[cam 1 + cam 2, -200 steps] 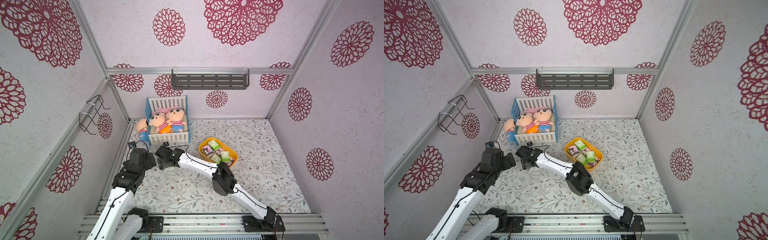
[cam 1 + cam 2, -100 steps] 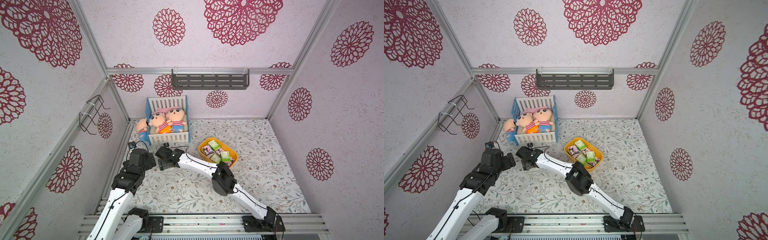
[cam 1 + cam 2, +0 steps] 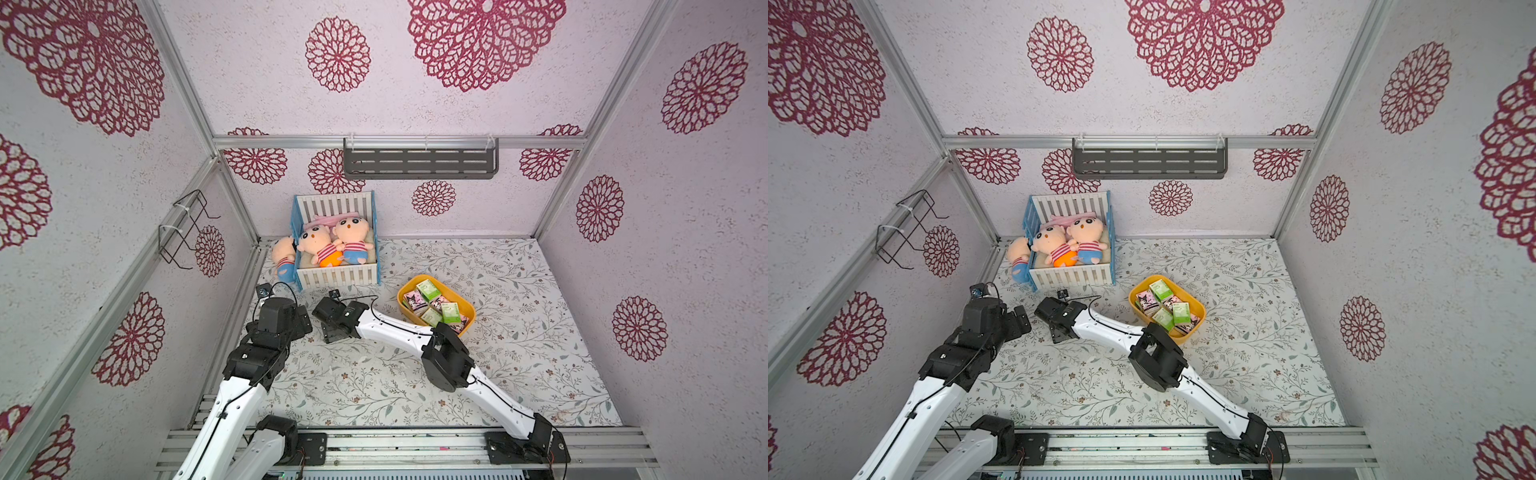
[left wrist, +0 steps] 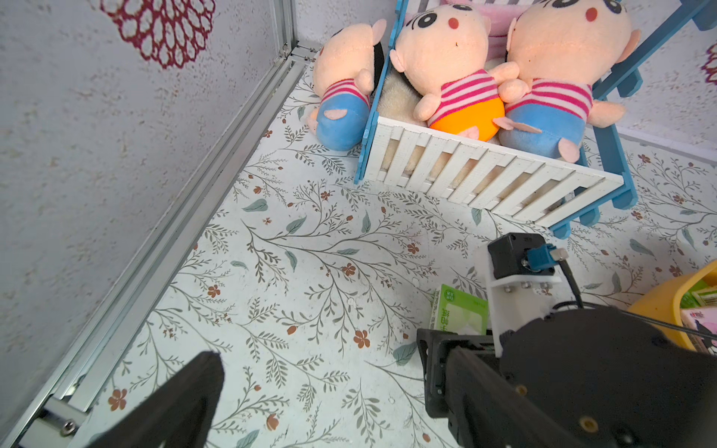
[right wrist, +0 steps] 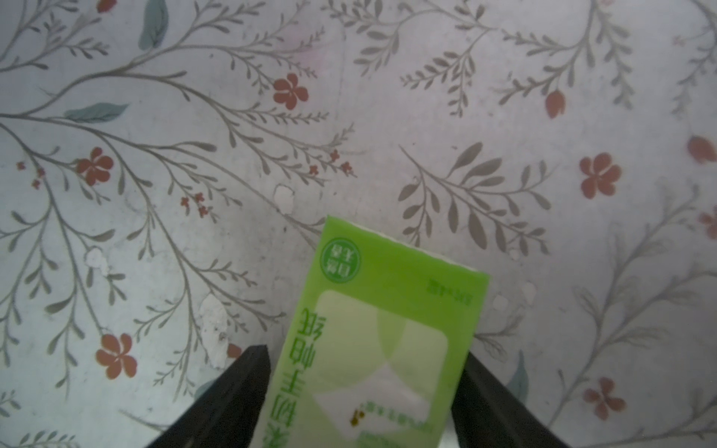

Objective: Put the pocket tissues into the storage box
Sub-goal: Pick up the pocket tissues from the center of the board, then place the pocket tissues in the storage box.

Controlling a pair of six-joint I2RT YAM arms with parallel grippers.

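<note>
I'm hovering the right gripper (image 5: 362,351) over a green tissue packet (image 5: 392,306) lying on the floral mat (image 5: 232,116); jaws are straddling it, though I can't tell if they're pinching.

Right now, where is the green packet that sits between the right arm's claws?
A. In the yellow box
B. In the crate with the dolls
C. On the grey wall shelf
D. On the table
D: the packet lies flat on the table, with the right gripper flanking it, apart from the yellow box.
</note>
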